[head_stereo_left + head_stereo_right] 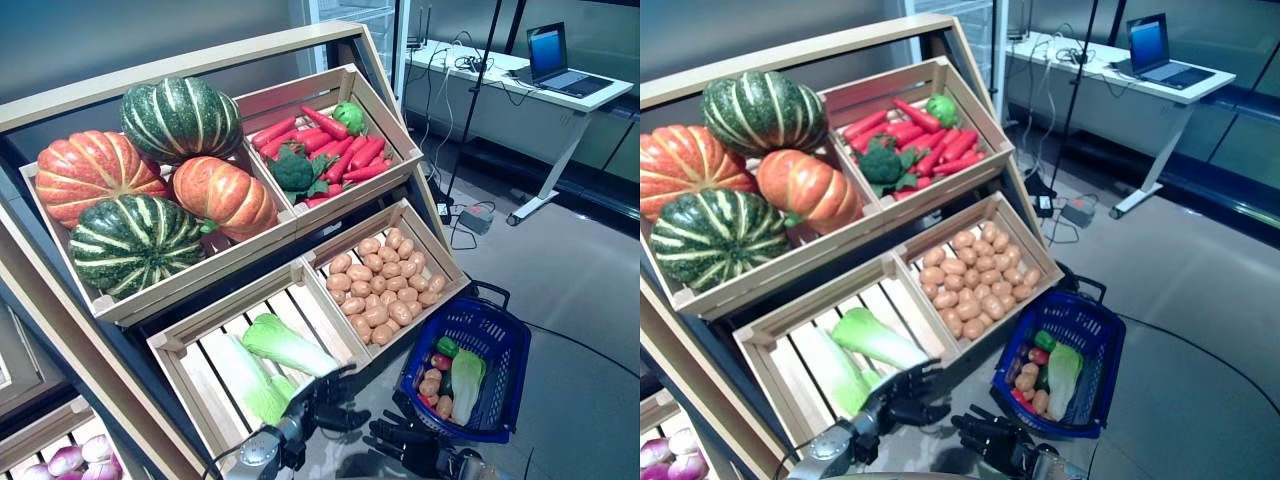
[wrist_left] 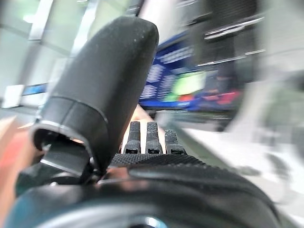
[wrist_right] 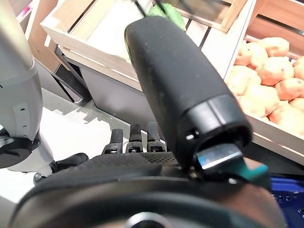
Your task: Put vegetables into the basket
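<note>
A blue basket (image 1: pixel 503 332) stands on the floor to the right of the shelf. It holds a napa cabbage (image 1: pixel 466 385), a few potatoes, a green pepper and a red vegetable. The shelf's lower crates hold napa cabbages (image 1: pixel 285 345) and potatoes (image 1: pixel 385 285). Its upper crates hold carrots (image 1: pixel 335 140) with broccoli (image 1: pixel 293 170), and pumpkins (image 1: pixel 150 190). My left hand (image 1: pixel 322 400) hovers open in front of the cabbage crate and holds nothing. Beside it, just left of the basket, my right hand (image 1: pixel 412 436) is also open and empty. In the left wrist view the basket (image 2: pixel 190 80) shows blurred.
A lower crate of purple onions (image 1: pixel 70 460) sits at the bottom left. At the back right stands a white desk (image 1: pixel 500 100) with a laptop (image 1: pixel 555 55). A power adapter (image 1: pixel 476 216) and cables lie on the floor behind the basket.
</note>
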Available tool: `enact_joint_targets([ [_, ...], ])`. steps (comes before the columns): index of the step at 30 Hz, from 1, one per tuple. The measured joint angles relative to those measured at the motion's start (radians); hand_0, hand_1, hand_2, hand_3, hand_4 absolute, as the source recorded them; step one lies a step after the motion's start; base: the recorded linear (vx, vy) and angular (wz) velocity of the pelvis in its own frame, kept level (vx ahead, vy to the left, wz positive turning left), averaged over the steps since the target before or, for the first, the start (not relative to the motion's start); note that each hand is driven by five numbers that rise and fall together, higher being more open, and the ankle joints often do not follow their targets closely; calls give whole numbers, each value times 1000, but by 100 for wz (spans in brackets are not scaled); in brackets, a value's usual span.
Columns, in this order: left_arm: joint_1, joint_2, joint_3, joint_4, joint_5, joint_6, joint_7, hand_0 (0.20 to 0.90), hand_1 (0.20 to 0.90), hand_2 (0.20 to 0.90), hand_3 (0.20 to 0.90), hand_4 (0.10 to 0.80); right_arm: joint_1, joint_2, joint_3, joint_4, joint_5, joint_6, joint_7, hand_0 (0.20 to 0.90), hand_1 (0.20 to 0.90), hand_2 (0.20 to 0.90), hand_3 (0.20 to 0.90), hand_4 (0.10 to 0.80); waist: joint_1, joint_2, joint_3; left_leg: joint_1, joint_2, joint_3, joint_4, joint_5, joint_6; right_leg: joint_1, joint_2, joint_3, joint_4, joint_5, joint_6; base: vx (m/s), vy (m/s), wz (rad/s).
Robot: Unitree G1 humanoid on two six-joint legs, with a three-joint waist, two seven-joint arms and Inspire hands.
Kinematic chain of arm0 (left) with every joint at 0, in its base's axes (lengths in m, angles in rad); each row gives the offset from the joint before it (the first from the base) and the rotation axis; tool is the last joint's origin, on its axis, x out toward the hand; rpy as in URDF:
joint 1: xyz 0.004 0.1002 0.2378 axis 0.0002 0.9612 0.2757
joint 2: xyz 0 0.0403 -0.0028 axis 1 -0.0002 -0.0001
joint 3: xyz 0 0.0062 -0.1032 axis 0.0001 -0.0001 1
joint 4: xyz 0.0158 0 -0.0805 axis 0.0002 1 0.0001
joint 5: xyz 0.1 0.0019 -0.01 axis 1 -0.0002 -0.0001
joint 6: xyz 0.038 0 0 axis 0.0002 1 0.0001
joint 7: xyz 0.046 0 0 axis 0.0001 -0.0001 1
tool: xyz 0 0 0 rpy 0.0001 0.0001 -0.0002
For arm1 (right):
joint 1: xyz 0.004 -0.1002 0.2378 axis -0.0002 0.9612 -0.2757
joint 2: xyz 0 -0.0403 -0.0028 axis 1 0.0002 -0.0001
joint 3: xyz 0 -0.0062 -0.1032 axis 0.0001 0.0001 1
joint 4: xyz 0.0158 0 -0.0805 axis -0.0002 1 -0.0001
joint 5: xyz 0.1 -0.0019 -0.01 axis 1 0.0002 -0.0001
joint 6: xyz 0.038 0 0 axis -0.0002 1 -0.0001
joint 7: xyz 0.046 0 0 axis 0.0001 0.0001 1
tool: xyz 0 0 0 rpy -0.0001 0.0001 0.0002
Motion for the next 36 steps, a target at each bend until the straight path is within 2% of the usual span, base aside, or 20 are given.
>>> enact_joint_targets([
  [5,1,26,68,-57,-24,-57,126,900,900,900,900,800,11,2,-30,-4,0,1,-4,900,900,900,900,800,10,0,1,-5,-1,-9,0,2,-1,3,0,-16,0,-2,2,26,-6,9],
  [9,3,36,98,-57,101,-63,376,900,900,900,900,800,43,-2,-30,-53,9,-26,-5,900,900,900,900,800,19,-1,4,-7,-1,-14,0,3,-2,6,1,-23,0,-5,2,39,-18,5],
  [10,2,36,100,-58,116,-62,405,900,900,900,900,800,49,-3,-29,-65,22,-30,-5,900,900,900,900,800,21,-1,4,-7,-1,-16,0,3,-2,6,1,-24,0,-5,2,44,-13,7],
  [14,3,37,109,-61,213,-31,598,900,900,900,900,800,120,6,-18,-223,37,-106,-7,900,900,900,900,800,20,-5,11,-10,-2,-29,0,4,-3,7,1,-32,0,-8,2,18,-1,4],
  [22,-22,30,150,-79,233,55,814,900,900,900,900,800,137,11,5,-462,77,-323,-26,900,900,900,900,800,-3,-11,52,-76,-5,-27,27,11,1,-66,-6,-31,36,-11,0,-90,43,1],
  [26,-214,33,146,-34,249,63,915,900,900,900,900,800,-33,-29,13,-468,110,-365,-34,900,900,900,900,800,-3,-18,198,-222,-7,-20,152,3,12,-235,-48,-13,228,-66,-18,-215,96,6],
  [28,-276,44,147,-30,250,62,971,900,900,900,900,800,-89,-30,15,-470,110,-366,-35,900,900,900,900,800,-3,-45,262,-275,-10,15,239,-28,17,-330,-89,14,395,-132,-27,-146,79,-14],
  [31,-329,55,149,-21,258,63,1053,900,900,900,900,800,-112,-38,14,-491,110,-369,-35,900,900,900,900,800,-9,-75,314,-377,-8,23,405,-96,17,-441,-136,43,577,-208,-43,-133,69,-7],
  [33,-356,56,173,-21,258,63,1088,900,900,900,900,800,-121,-49,13,-501,110,-371,-35,900,900,900,900,800,-13,-80,348,-452,2,19,508,-139,13,-508,-148,59,666,-244,-60,-88,57,-2],
  [36,-384,53,202,-20,257,63,1138,900,900,900,900,800,-129,-62,15,-503,110,-371,-49,900,900,900,900,800,-29,-85,385,-536,16,11,617,-170,9,-581,-162,65,765,-281,-73,-97,72,8],
])
